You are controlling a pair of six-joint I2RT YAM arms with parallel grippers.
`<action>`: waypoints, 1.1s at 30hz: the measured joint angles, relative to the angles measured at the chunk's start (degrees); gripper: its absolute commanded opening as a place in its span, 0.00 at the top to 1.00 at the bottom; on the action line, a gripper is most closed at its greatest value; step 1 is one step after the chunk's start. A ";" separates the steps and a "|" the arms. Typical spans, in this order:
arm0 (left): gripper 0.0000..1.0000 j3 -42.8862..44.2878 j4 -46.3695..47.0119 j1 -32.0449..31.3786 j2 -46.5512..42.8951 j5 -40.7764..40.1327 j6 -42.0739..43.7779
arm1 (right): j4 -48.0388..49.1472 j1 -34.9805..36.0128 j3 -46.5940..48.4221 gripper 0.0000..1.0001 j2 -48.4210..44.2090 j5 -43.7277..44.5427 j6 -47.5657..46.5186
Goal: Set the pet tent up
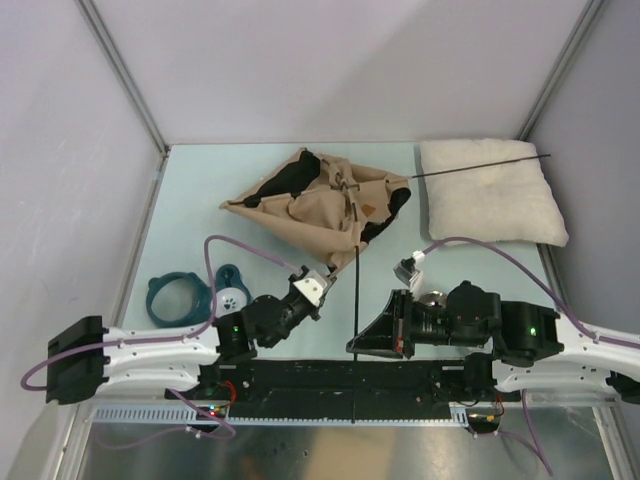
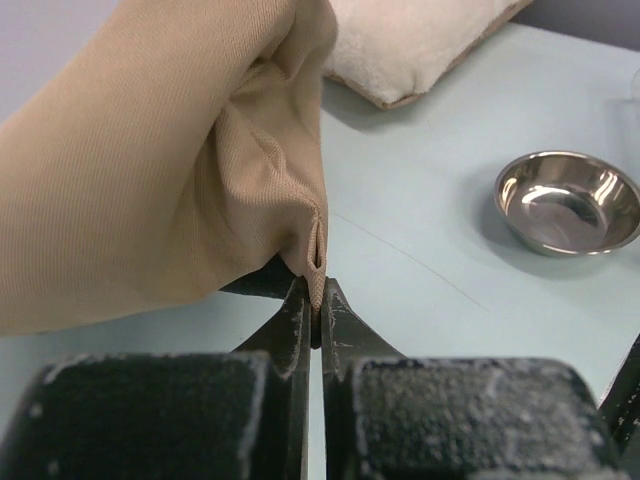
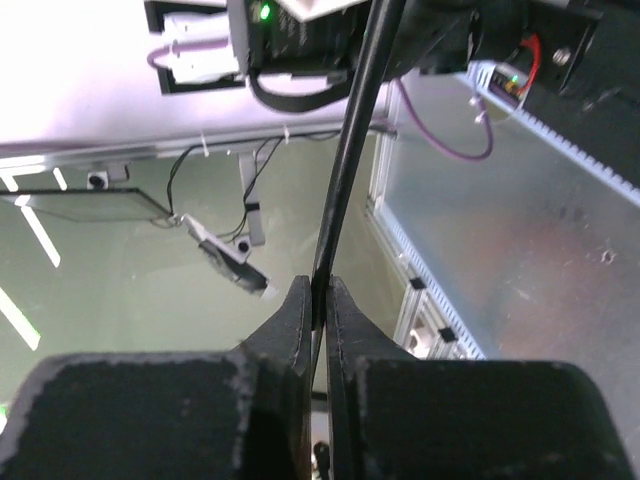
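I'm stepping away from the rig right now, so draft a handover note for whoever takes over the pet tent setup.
Left end effector: shut on a fold of the pet tent fabric at its near edge.
Right end effector: shut on a thin black pole running from the tent toward the near table edge.
Second pole: reaches from the tent's right side across the cream pillow.
Done: both grips taken. Left: the tent lies crumpled and has yet to be raised.

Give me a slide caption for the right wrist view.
Right gripper shut on the thin black tent pole, pinched between its fingertips.
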 measured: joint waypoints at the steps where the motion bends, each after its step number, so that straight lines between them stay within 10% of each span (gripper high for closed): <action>1: 1.00 0.00 -0.24 0.02 -0.74 0.11 -0.09 | -0.26 0.07 0.00 1.00 0.00 1.57 -0.74; 13: 1.00 -0.02 -3.13 0.00 -6.73 1.49 -1.11 | 3.28 -0.57 0.00 1.00 3.39 19.52 -13.22; 33: 1.00 -0.09 -2.60 -1.46 -9.97 -1.55 -1.53 | 13.73 -15.93 -0.28 1.00 9.68 19.96 -26.40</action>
